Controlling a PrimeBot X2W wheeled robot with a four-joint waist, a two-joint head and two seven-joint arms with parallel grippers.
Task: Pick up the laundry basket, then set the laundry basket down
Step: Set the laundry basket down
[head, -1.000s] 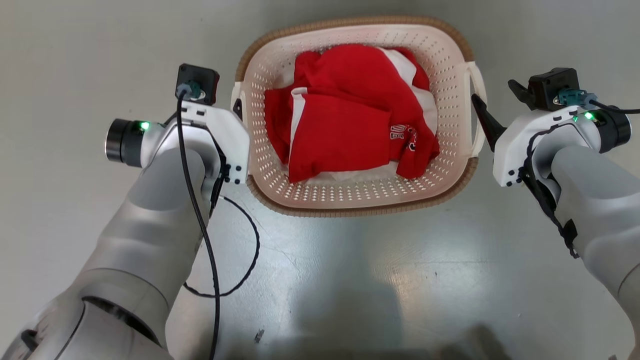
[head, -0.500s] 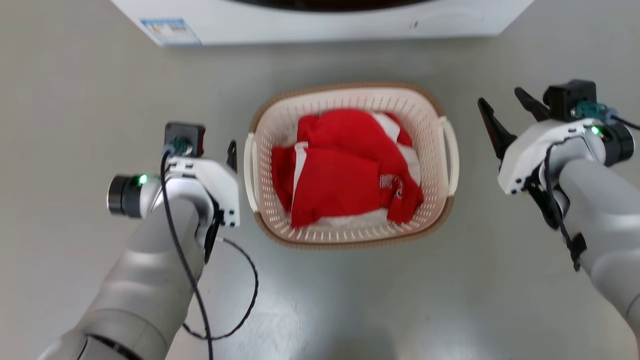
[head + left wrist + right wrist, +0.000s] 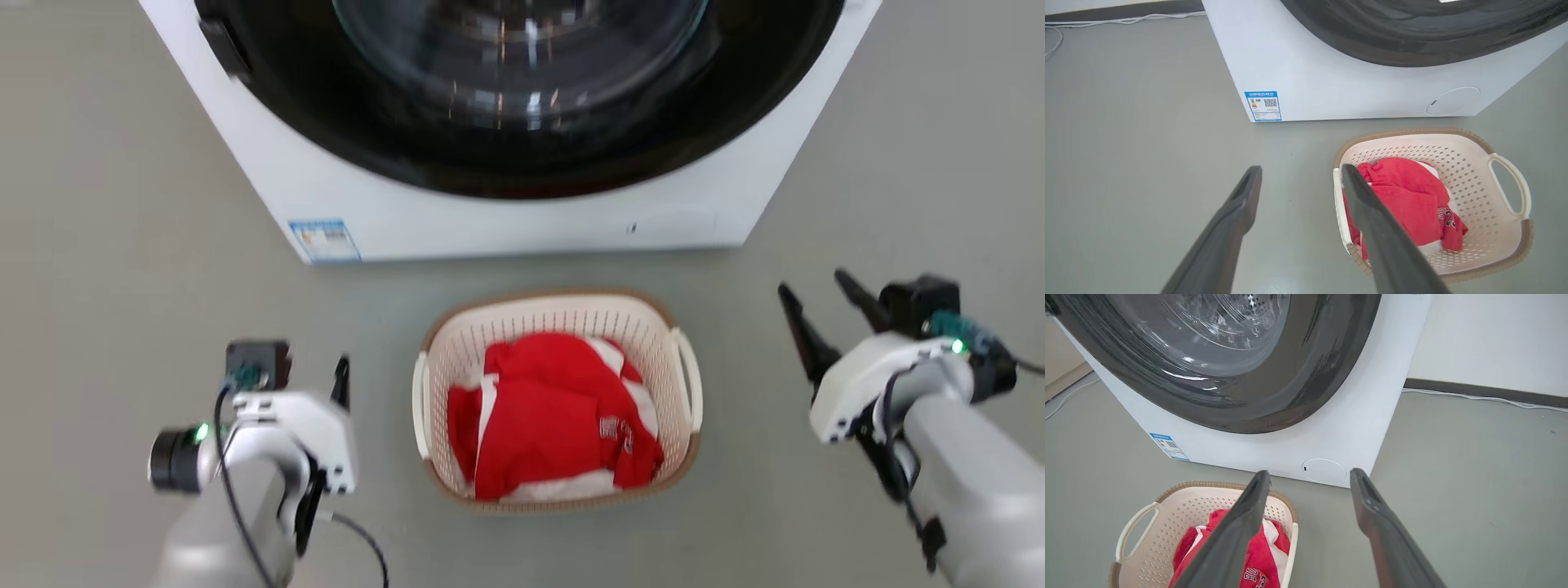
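Grey floor [image 3: 122, 212] carries the laundry basket [image 3: 563, 317], standing near the front of a white front-loading washing machine [image 3: 506, 222].

In the laundry basket [image 3: 563, 314], clothes [image 3: 547, 408]; behind it, the washing machine [image 3: 522, 220]

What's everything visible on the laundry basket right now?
The laundry basket is small, rounded-rectangular, cream perforated plastic with a brown woven-look rim and a white loop handle on each side. It sits upright on the grey floor before the washing machine, holding red-and-white clothing. The left gripper and right gripper, both open, stand clear of it.
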